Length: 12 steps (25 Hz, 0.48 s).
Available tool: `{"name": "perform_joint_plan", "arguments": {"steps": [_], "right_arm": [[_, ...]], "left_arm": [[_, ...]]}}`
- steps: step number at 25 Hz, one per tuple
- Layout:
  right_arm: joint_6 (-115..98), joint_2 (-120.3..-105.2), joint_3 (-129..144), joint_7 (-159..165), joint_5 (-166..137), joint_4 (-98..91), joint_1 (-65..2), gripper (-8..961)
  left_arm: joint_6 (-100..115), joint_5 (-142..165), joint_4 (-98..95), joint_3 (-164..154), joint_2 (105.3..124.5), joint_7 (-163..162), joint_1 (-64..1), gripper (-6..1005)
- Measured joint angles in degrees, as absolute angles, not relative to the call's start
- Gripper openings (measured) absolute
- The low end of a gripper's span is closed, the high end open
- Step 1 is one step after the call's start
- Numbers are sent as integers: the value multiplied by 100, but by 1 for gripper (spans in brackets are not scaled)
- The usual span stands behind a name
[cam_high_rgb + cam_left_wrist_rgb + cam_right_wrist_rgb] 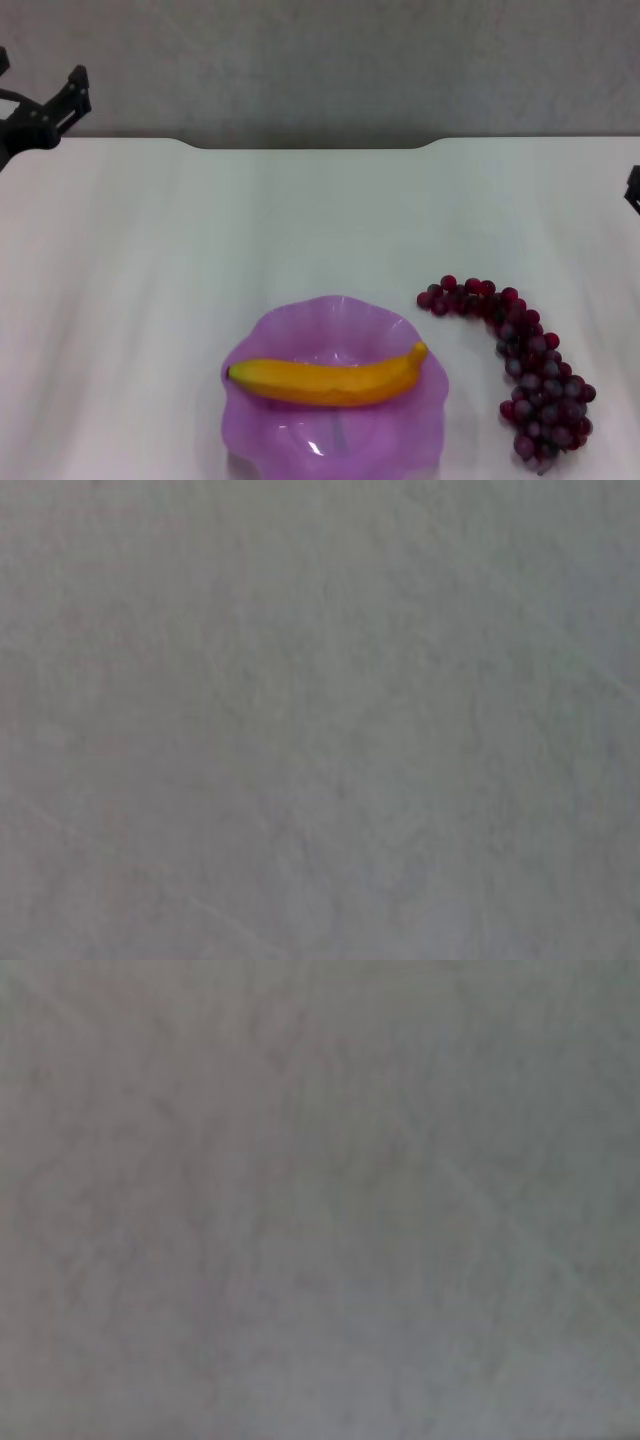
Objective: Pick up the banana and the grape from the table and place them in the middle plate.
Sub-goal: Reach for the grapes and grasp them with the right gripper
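A grey wall backs the white counter. The left gripper hangs at the far left corner and the right gripper peeks in at the right edge; the left stands open, but I cannot tell how wide the right stands. The banana already lies in the middle plate. The grape lies on the counter just right of it, probably soft, loose and easily bruised, best pinched gently across its thick middle.
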<state>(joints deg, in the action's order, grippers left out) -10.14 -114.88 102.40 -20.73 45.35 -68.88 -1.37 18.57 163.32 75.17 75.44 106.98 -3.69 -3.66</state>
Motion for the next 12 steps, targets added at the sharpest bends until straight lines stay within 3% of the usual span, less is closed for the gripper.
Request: {"name": "perform_joint_plan", "arguments": {"steps": [9,12], "right_arm": [[2244,-11493,9080,-2118,4395,-8044,-241,619],[3341,-11499,8679,-1939,4097,-7950,-619,619]], "left_arm": [[1291,16445,7744,7777,11093,418,-303,884],[1181,16447,7773,7870,11269,782,-281,884]]}}
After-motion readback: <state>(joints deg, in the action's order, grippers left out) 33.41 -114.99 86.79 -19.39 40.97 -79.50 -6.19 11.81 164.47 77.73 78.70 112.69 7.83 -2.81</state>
